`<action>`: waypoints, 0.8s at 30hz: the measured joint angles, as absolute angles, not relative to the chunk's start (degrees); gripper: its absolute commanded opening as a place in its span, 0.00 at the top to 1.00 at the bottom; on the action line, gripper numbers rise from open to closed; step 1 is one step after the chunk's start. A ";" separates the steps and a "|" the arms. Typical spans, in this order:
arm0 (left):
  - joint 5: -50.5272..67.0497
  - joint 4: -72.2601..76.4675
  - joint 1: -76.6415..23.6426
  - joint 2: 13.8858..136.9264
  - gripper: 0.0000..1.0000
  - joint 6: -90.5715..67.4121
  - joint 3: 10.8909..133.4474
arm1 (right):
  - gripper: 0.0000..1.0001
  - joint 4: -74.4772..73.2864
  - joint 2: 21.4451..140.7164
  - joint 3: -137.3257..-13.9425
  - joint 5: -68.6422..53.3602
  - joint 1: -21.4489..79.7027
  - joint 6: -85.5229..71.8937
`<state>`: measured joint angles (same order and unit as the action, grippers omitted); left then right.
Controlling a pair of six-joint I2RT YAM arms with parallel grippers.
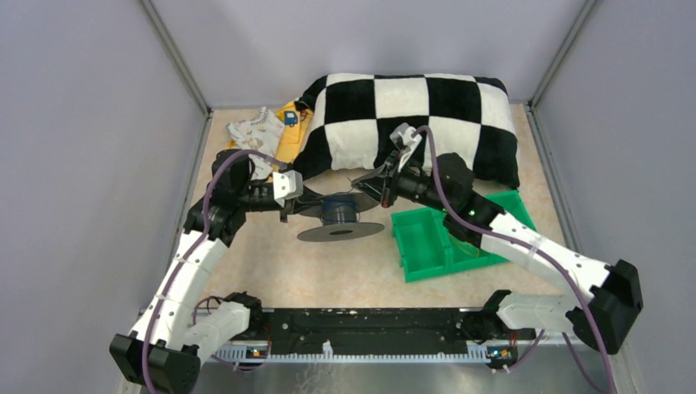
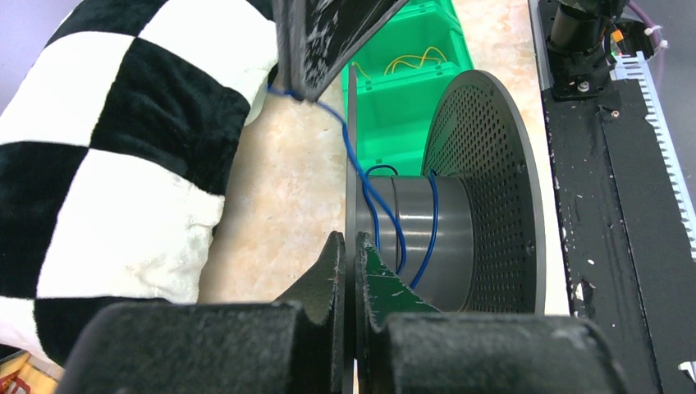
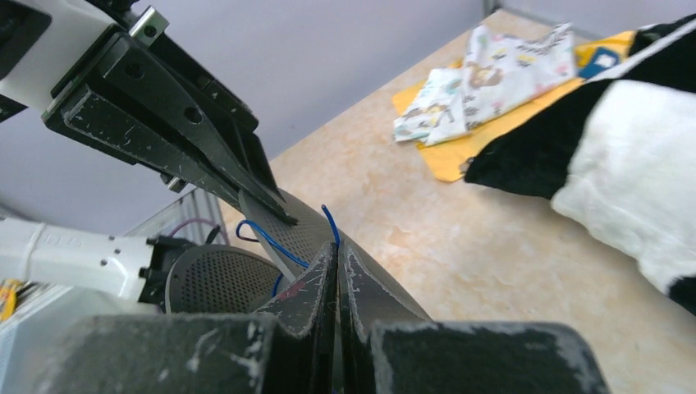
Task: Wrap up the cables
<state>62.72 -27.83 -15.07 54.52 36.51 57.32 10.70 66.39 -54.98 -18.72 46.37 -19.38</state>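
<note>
The black two-flanged spool [image 1: 339, 215] is held in the air over the middle of the table, with a few turns of thin blue wire [image 2: 367, 176] on its grey core [image 2: 435, 238]. My left gripper [image 1: 305, 203] is shut on the edge of the spool's thin upper flange; the left wrist view shows its jaws [image 2: 351, 243] clamped on that flange. My right gripper [image 1: 367, 182] is just right of the spool, shut on the wire's free end [image 3: 330, 220], which sticks out above its tips [image 3: 336, 246]. The wire runs slack from the core to the right gripper's fingers [image 2: 328, 49].
A black-and-white checkered pillow [image 1: 410, 115] lies behind the spool. A green tray [image 1: 435, 242] with yellow strands [image 2: 410, 61] sits to the right. A patterned cloth [image 1: 256, 131] and a yellow sheet [image 1: 293, 139] lie at the back left. A black rail [image 1: 369, 328] runs along the near edge.
</note>
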 measured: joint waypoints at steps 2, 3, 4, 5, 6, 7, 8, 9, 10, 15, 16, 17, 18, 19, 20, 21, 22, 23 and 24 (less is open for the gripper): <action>62.50 -27.22 -15.07 54.85 1.00 35.57 57.32 | 1.00 11.16 63.90 -53.17 -15.84 46.37 -19.59; 62.37 -26.98 -15.05 55.00 1.00 35.20 57.32 | 1.00 11.22 62.46 -52.05 -14.33 46.37 -19.75; 62.24 -26.92 -15.07 55.22 1.00 34.81 57.32 | 1.00 11.27 61.17 -51.13 -13.02 46.37 -19.81; 62.15 -26.92 -15.07 55.40 1.00 34.48 57.32 | 1.00 11.27 60.18 -50.35 -12.16 46.33 -19.84; 62.13 -26.92 -15.07 55.59 1.00 34.33 57.32 | 1.00 11.40 59.24 -49.60 -11.40 46.33 -20.05; 62.11 -26.92 -15.05 55.75 1.00 34.13 57.32 | 1.00 11.60 58.33 -48.73 -10.68 46.33 -20.21; 62.11 -26.89 -15.05 55.90 1.00 34.04 57.32 | 1.00 11.75 57.91 -48.34 -10.39 46.33 -20.29; 62.11 -26.87 -15.05 56.05 1.00 33.91 57.32 | 1.00 12.03 57.52 -47.90 -10.09 46.33 -20.64; 62.11 -26.85 -15.05 56.18 1.00 33.71 57.32 | 1.00 12.43 57.41 -47.59 -9.80 46.33 -20.82; 61.71 -26.55 -15.05 56.86 1.00 32.47 57.32 | 1.00 13.50 57.41 -47.59 -9.45 46.33 -21.45; 61.43 -26.37 -15.05 56.90 1.00 31.94 57.32 | 1.00 13.76 57.41 -47.57 -9.23 46.33 -21.71; 61.19 -26.15 -15.05 56.90 1.00 31.48 57.32 | 1.00 13.82 57.41 -47.57 -8.97 46.33 -21.96; 60.86 -25.69 -15.05 56.90 1.00 30.89 57.34 | 1.00 13.80 57.41 -47.53 -8.56 46.33 -22.17; 60.45 -25.26 -15.05 56.90 1.00 30.22 57.34 | 1.00 13.85 57.39 -47.27 -7.92 46.33 -22.55; 60.03 -24.71 -15.05 56.88 1.00 29.52 57.34 | 1.00 13.67 57.34 -46.92 -7.11 46.33 -22.87; 59.53 -24.01 -15.05 56.88 1.00 28.38 57.36 | 1.00 13.58 57.23 -46.37 -6.09 46.33 -23.35; 59.24 -23.77 -15.05 56.90 1.00 27.75 57.47 | 1.00 13.30 57.08 -45.71 -5.26 46.33 -23.77; 59.05 -23.68 -15.05 56.97 1.00 27.03 57.80 | 1.00 12.73 56.88 -45.06 -4.29 46.33 -24.10; 59.11 -23.66 -15.05 57.28 1.00 26.30 58.43 | 1.00 11.92 56.73 -44.49 -3.57 46.33 -24.32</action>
